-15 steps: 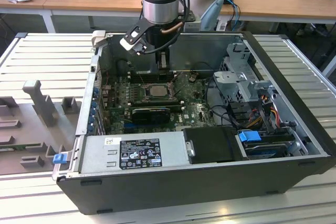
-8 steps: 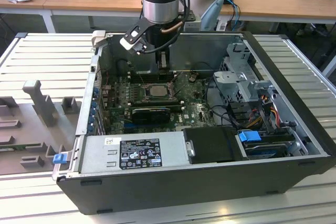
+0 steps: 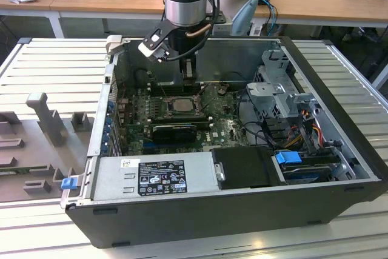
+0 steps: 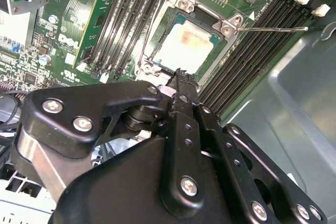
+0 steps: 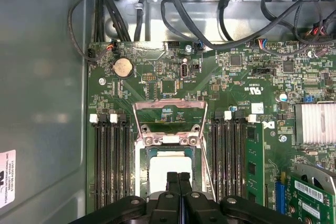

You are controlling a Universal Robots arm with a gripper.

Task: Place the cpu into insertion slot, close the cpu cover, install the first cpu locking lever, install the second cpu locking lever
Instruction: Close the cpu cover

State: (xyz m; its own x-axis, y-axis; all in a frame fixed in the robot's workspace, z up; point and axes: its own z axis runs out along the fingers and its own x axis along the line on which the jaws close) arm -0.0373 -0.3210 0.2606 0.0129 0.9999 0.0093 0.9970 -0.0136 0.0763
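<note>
The cpu (image 4: 186, 45) lies flat in the insertion slot (image 4: 148, 67), pale metal top up; it also shows in the first wrist view (image 5: 168, 170) and the exterior view (image 3: 180, 105). The cpu cover (image 5: 169, 104) stands open, tipped back from its hinge beyond the chip. A thin wire locking lever (image 4: 273, 29) sticks out raised beside the socket. My gripper (image 5: 178, 181) is shut with nothing between its fingers. It hovers just above the near edge of the chip, and its tip (image 4: 181, 74) points at the socket. In the exterior view the gripper (image 3: 190, 82) hangs inside the case behind the socket.
Long black memory slots (image 5: 113, 166) flank the socket on both sides. A black expansion card (image 3: 174, 130) lies in front of it, then the power supply (image 3: 154, 177). A drive cage (image 3: 282, 95) and cables fill the exterior view's right. The case walls (image 3: 200, 53) enclose the board.
</note>
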